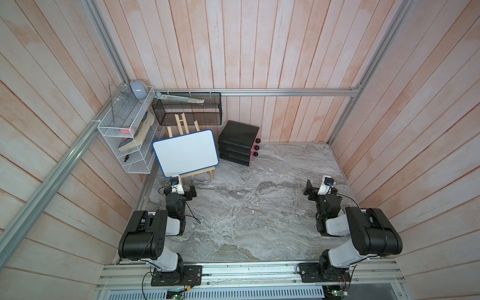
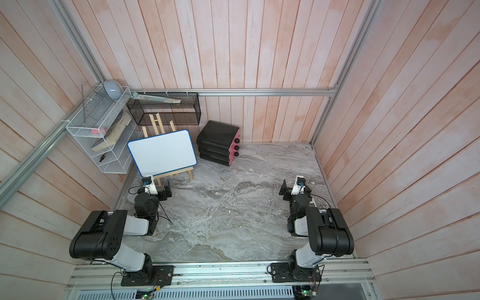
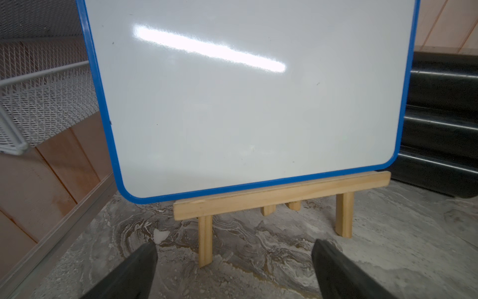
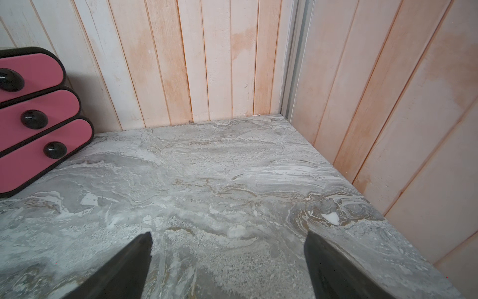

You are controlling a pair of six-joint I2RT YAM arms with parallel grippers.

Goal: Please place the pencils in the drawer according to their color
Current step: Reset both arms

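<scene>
No pencils show in any view. The drawer (image 1: 239, 142) (image 2: 218, 146) is a black cabinet at the back of the marble table, and its three pink fronts with black knobs (image 4: 38, 124) are all pushed in. Its black side (image 3: 439, 116) shows past the whiteboard in the left wrist view. My left gripper (image 1: 192, 191) (image 2: 166, 192) (image 3: 234, 244) hovers near the easel's feet, open with only bare table between its fingers. My right gripper (image 1: 309, 191) (image 2: 284, 191) (image 4: 229, 234) hovers at the right side, open and empty, pointing toward the back corner.
A blue-framed whiteboard (image 1: 185, 153) leans on a wooden easel (image 3: 282, 194) just ahead of the left gripper. A white wire shelf (image 1: 127, 135) holding books and a black mesh basket (image 1: 187, 109) hang on the back-left walls. Plank walls close in three sides.
</scene>
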